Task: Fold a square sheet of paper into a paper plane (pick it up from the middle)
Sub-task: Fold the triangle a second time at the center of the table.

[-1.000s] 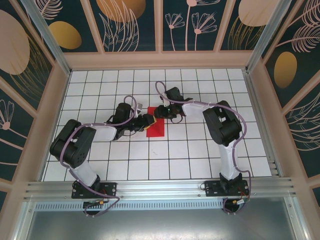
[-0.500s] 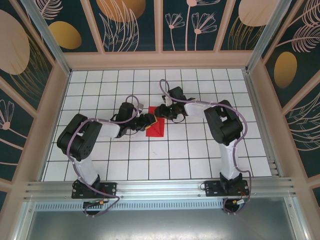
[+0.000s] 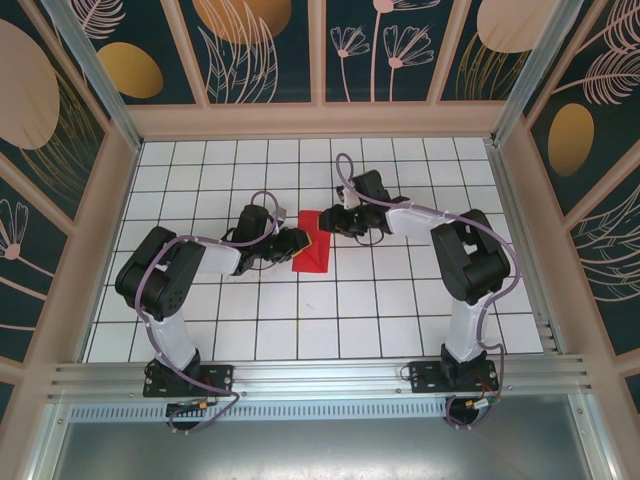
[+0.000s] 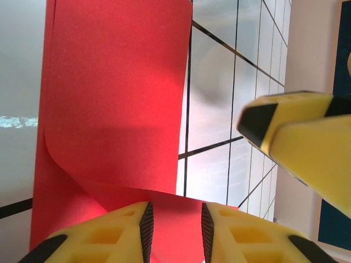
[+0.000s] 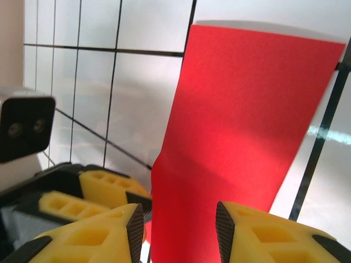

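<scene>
- Left gripper [image 4: 175, 226], jaws a narrow gap apart, straddles the curled-up flap on the left side of the red paper [image 3: 312, 254], likely to pinch it; no grip yet
- The paper lies folded mid-tabletop [image 3: 400, 320]
- Right gripper [image 5: 178, 227], jaws half open and empty, stands over its far-right part, probably to steady it

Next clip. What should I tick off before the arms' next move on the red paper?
1. Red paper folded over: ok.
2. Upper layer lying flat: not ok, it curls up by the left gripper.
3. Left fingers clamped on the paper: not ok, a gap shows.
4. Right gripper open over the paper: ok.
5. Crease pressed sharp: cannot tell.
</scene>
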You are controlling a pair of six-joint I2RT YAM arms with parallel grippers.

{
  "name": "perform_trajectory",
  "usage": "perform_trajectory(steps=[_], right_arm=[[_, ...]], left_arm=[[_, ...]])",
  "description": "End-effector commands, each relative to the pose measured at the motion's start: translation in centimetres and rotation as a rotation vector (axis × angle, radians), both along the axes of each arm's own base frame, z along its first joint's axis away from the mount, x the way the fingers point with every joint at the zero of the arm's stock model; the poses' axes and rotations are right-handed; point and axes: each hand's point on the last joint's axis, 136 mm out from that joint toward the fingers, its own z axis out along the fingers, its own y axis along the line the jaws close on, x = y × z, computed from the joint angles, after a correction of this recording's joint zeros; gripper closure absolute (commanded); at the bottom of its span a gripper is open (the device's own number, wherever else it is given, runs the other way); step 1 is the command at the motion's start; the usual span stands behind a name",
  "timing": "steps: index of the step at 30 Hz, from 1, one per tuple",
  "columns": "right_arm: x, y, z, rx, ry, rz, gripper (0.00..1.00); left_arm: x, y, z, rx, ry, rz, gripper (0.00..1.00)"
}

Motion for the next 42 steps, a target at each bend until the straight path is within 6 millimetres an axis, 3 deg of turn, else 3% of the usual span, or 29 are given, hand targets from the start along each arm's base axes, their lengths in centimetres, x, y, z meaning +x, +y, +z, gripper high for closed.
perform_trajectory(steps=[1,8,13,21,28,35,42], right_arm=[[-1.5,0.3,1.1,0.028,-0.02,0.061,0.56],[-2.4,1.4,0.2,0.013,-0.01,0.115,0.58],[-3.1,2.2,-0.4,-0.002,0.002,0.146,0.64],[-3.5,1.9,-0.9,-0.019,0.001,0.154,0.76],[-2.7,0.7,-2.0,-0.09,-0.025,0.104,0.9],[-2.0,-0.5,-3.5,-0.148,-0.026,0.054,0.92],[-1.9,-0.9,-4.5,-0.175,-0.011,0.039,0.92]], left_arm=[[0.5,-0.3,0.0,0.011,-0.018,-0.01,0.69],[0.4,-0.3,-0.2,0.011,-0.012,-0.011,0.73],[0.4,-0.4,-0.2,0.013,-0.01,-0.012,0.74],[0.5,-0.4,0.0,0.008,-0.013,-0.01,0.74],[0.6,-0.7,1.0,-0.016,-0.029,-0.02,0.71],[0.5,-1.2,2.7,-0.064,-0.064,-0.048,0.66],[0.7,-1.5,2.8,-0.07,-0.071,-0.055,0.65]])
